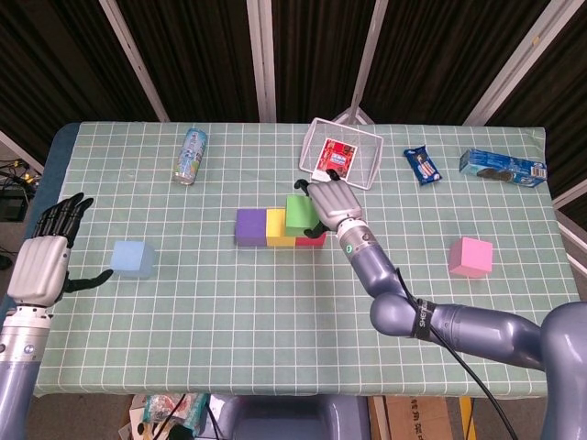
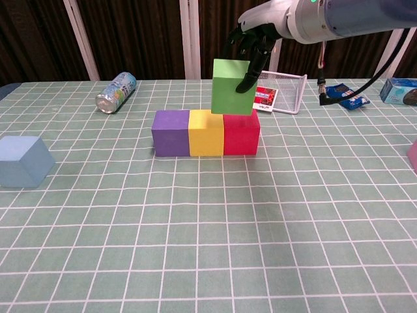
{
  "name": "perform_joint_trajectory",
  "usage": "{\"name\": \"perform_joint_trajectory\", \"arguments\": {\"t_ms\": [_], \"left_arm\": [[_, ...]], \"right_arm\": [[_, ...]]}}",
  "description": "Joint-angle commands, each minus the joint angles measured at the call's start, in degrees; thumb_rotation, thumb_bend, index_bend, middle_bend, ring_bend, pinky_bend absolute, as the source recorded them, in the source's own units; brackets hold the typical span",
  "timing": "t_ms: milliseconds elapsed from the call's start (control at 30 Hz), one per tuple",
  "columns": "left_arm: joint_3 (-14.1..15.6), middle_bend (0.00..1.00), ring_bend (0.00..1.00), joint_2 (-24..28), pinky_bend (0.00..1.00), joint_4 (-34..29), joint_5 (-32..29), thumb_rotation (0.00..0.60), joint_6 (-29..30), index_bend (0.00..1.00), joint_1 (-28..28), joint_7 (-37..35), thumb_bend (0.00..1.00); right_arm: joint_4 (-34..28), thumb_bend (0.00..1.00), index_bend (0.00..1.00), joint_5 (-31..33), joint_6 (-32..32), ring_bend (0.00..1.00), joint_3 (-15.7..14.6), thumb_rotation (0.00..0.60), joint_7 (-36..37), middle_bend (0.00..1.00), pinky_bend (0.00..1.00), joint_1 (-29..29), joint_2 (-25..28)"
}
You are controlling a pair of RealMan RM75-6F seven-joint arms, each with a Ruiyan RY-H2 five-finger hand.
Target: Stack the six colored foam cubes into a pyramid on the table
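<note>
A row of three cubes stands mid-table: purple point(image 2: 171, 132), yellow point(image 2: 206, 132), red point(image 2: 241, 132). My right hand point(image 2: 253, 44) grips a green cube point(image 2: 232, 86) from above, low over the seam between yellow and red; whether it touches them I cannot tell. From the head view the green cube point(image 1: 299, 214) and right hand point(image 1: 332, 207) cover part of the row. A light blue cube point(image 1: 132, 258) sits at the left, with my left hand point(image 1: 41, 264) open beside it, holding nothing. A pink cube point(image 1: 470, 256) lies at the right.
A drink can point(image 1: 191, 156) lies on its side at the back left. A white wire basket point(image 1: 345, 151) holding a red card stands behind the row. Two snack packets point(image 1: 424, 166) point(image 1: 502, 167) rest at the back right.
</note>
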Motion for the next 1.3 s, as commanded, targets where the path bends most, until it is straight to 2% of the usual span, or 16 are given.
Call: {"name": "perform_joint_trajectory", "arguments": {"t_ms": [33, 433, 767, 1300], "left_arm": [[-0.2, 0.00, 0.00, -0.1, 0.01, 0.2, -0.4, 0.600, 0.0, 0.00, -0.1, 0.0, 0.01], [-0.3, 0.00, 0.00, -0.6, 0.01, 0.8, -1.4, 0.600, -0.2, 0.00, -0.4, 0.8, 0.01], [-0.3, 0.00, 0.00, -0.9, 0.01, 1.2, -1.8, 0.600, 0.0, 0.00, -0.5, 1.4, 0.01], [-0.5, 0.00, 0.00, -1.2, 0.01, 1.9, -2.8, 0.600, -0.3, 0.00, -0.7, 1.4, 0.01]], "right_arm": [[1.7, 0.27, 0.22, -0.7, -1.4, 0.37, -0.2, 0.600, 1.5, 0.39, 0.00, 0.3, -0.6], [7.0, 0.27, 0.22, -5.1, -6.0, 0.37, -2.1, 0.600, 7.2, 0.39, 0.00, -0.1, -2.3], [10.3, 0.27, 0.22, -8.4, -7.5, 0.37, -2.8, 0.600, 11.3, 0.39, 0.00, -0.2, -3.9], [13.7, 0.27, 0.22, -8.9, -8.3, 0.37, -4.1, 0.600, 13.7, 0.39, 0.00, 1.0, -6.2]]}}
